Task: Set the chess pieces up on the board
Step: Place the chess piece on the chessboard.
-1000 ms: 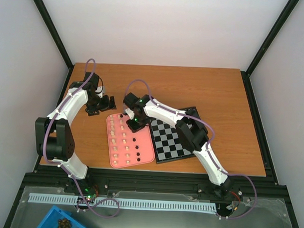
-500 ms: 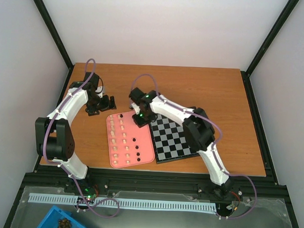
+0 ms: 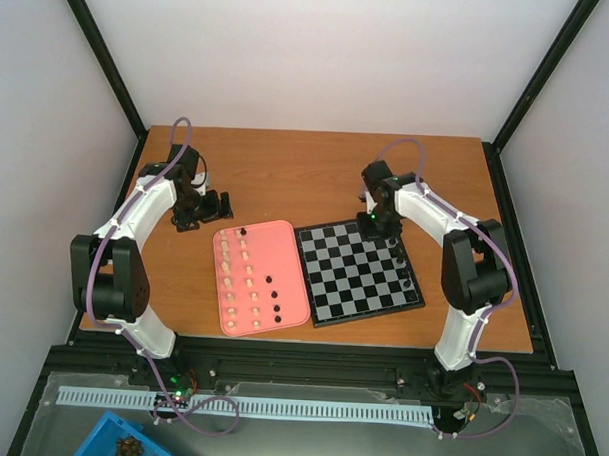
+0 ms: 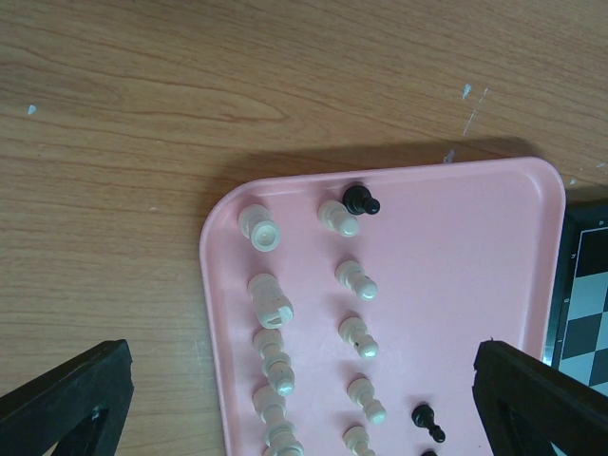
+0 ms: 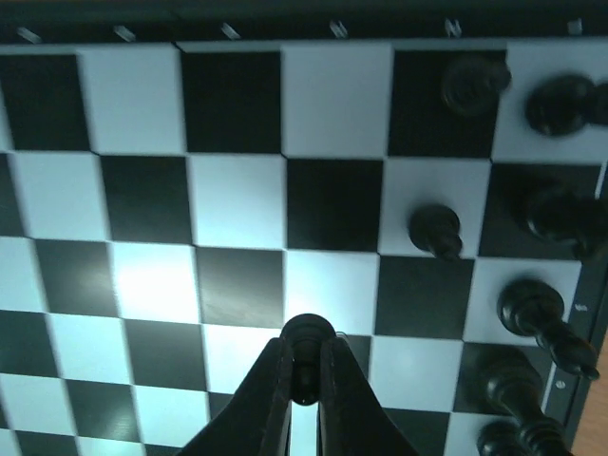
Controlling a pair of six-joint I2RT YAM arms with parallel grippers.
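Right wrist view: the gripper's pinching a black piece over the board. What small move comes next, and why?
Probably lower the right gripper straight down and release the black piece onto the board, beside the black pieces standing along its edge. Its fingers are shut on the piece, which looks held above the squares, not yet set down.

1. White moulded shells and bulky black joint housings make up my left arm (image 3: 135,214) and my right arm (image 3: 440,211).
2. A thin purple cable (image 3: 178,132) loops along each arm.
3. A small green light (image 3: 369,228) glows at my right wrist.
4. Matte black, wedge-shaped plastic: my left fingers (image 4: 66,404) and right fingers (image 5: 271,399).
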